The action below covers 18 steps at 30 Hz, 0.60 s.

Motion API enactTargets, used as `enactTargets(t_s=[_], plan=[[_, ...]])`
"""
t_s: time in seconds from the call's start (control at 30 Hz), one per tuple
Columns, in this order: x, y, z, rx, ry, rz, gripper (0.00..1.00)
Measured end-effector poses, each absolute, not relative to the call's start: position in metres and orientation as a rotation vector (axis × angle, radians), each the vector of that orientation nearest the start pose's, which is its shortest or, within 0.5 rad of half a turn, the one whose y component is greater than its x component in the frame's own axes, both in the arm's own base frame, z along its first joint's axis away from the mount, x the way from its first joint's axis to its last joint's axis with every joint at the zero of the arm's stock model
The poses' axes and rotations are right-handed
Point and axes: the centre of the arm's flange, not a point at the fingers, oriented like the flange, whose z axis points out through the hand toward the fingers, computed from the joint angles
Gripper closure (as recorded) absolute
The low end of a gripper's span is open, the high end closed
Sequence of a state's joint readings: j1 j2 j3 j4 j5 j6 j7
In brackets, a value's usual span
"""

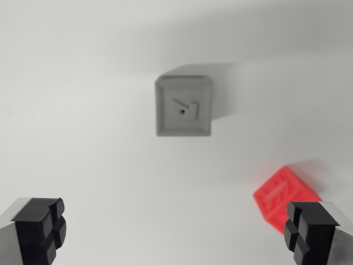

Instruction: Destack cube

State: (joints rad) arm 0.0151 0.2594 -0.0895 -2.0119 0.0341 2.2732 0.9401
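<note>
Cubes sit apart on my feed: I see the grey cube (183,106) resting on the white surface (83,83) near the middle of the wrist view, its top face showing an engraved mark with a small dark hole. Below it and toward the wrist view's right lies the red cube (282,194), tilted, well apart from the grey one and partly hidden behind one finger. My claw (175,232) is spread wide and holds nothing, its black fingertips (39,226) at the bottom corners, below the grey cube.
</note>
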Motion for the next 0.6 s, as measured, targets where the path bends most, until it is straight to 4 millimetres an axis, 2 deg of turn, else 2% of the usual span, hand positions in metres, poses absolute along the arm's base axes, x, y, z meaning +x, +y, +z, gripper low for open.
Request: enactTargets(t_s=[0.6], plan=[[0.595,-0.042,0.389,-2.726,1.550,-0.002,0.00]])
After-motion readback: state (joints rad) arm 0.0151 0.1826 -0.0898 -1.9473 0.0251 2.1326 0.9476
